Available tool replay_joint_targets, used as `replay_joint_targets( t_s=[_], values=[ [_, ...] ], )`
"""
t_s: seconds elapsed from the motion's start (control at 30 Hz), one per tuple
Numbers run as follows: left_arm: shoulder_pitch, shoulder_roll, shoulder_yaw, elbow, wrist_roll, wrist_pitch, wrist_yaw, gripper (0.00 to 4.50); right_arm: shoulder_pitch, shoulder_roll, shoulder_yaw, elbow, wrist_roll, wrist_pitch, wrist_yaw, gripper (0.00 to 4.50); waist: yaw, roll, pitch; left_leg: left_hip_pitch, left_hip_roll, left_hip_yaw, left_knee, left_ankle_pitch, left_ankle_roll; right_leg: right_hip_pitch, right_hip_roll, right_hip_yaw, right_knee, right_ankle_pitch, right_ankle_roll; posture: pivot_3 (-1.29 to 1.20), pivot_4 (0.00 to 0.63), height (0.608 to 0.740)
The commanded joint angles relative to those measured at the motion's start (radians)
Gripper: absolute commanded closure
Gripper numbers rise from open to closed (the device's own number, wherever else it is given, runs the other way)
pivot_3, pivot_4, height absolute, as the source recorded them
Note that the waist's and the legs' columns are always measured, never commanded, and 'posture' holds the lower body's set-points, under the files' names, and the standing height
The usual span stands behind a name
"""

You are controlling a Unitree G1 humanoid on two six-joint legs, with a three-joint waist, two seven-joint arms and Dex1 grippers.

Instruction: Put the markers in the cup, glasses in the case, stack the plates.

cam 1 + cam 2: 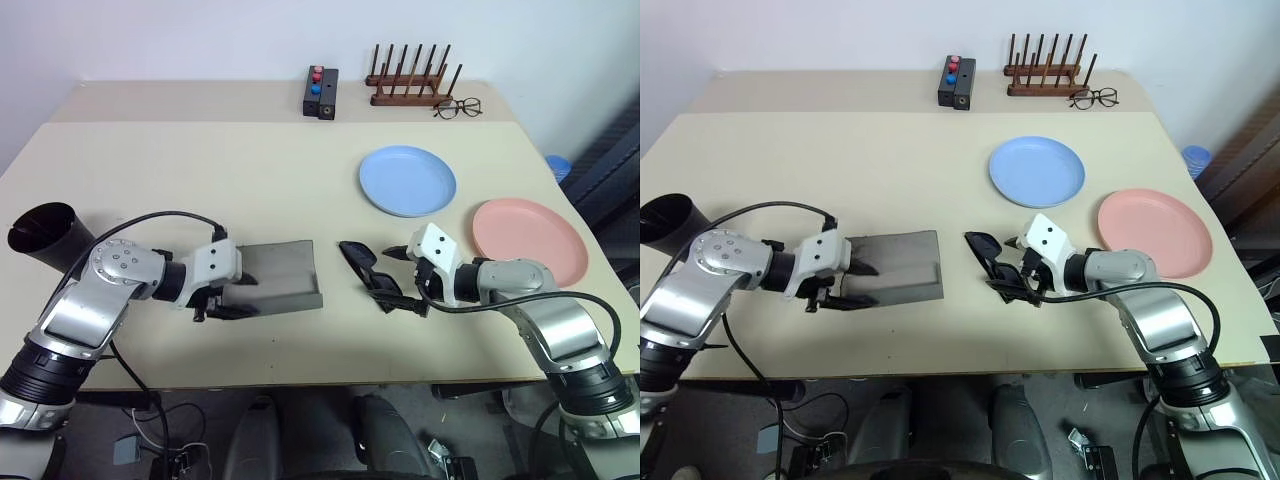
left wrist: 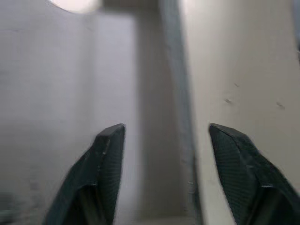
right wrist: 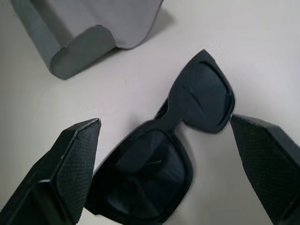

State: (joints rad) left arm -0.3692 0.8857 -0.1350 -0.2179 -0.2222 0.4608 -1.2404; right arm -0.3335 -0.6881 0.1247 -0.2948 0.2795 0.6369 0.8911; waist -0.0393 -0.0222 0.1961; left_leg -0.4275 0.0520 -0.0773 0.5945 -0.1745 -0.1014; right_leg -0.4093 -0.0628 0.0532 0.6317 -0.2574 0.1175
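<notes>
Sunglasses beside the open case

We see the glasses (image 1: 368, 272) lying just right of the case (image 1: 285, 272), between our right gripper's (image 3: 164, 145) spread fingers; our left gripper (image 1: 228, 296), released, straddles the case's left end.

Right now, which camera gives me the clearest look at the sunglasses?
The right wrist view: the sunglasses lie lenses-up on the table, close, between the open right hand's fingers. The left and right eye views show them small, partly covered by that hand, beside the open grey case.
</notes>
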Motion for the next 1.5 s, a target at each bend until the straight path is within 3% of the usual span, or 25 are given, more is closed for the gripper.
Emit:
replay_joint_targets(
  t_s=[0.03, 0.37, 0.6, 1.5],
  values=[
    [0.003, -0.045, 0.101, -0.063, -0.062, 0.045, 0.099, 1.71, -0.024, 0.01, 0.004, -0.061, -0.026, 0.046, -0.071, 0.0, 0.0, 0.0, 0.0, 0.0, 0.0, 0.0, 0.0, 0.0, 0.0, 0.0, 0.0, 0.0, 0.0, 0.0, 0.0, 0.0, 0.15, 0.738],
    [0.199, -0.11, 0.229, -0.201, -0.152, 0.115, 0.26, 1.71, -0.071, 0.068, 0.093, -0.169, -0.084, 0.186, -0.21, 0.0, 0.001, 0.001, 0.0, 0.0, 0.0, 0.0, 0.0, 0.0, 0.001, 0.0, 0.0, 0.0, 0.0, 0.0, 0.0, 0.0, 0.15, 0.738],
    [0.256, -0.105, 0.273, -0.267, -0.216, 0.151, 0.302, 1.71, -0.1, 0.059, 0.088, -0.158, -0.078, 0.225, -0.21, 0.0, 0.004, 0.001, 0.0, 0.0, 0.0, 0.0, 0.001, 0.0, 0.0, 0.0, 0.0, 0.0, 0.0, 0.0, -0.001, 0.0, 0.15, 0.738],
    [0.269, -0.093, 0.249, -0.277, -0.223, 0.153, 0.334, 1.71, -0.094, 0.037, 0.092, -0.135, -0.079, 0.227, -0.199, 0.0, 0.0, 0.001, 0.0, 0.0, 0.0, 0.0, 0.001, 0.0, 0.0, 0.0, 0.0, 0.0, 0.0, 0.0, -0.001, 0.0, 0.15, 0.738]
  ],
)
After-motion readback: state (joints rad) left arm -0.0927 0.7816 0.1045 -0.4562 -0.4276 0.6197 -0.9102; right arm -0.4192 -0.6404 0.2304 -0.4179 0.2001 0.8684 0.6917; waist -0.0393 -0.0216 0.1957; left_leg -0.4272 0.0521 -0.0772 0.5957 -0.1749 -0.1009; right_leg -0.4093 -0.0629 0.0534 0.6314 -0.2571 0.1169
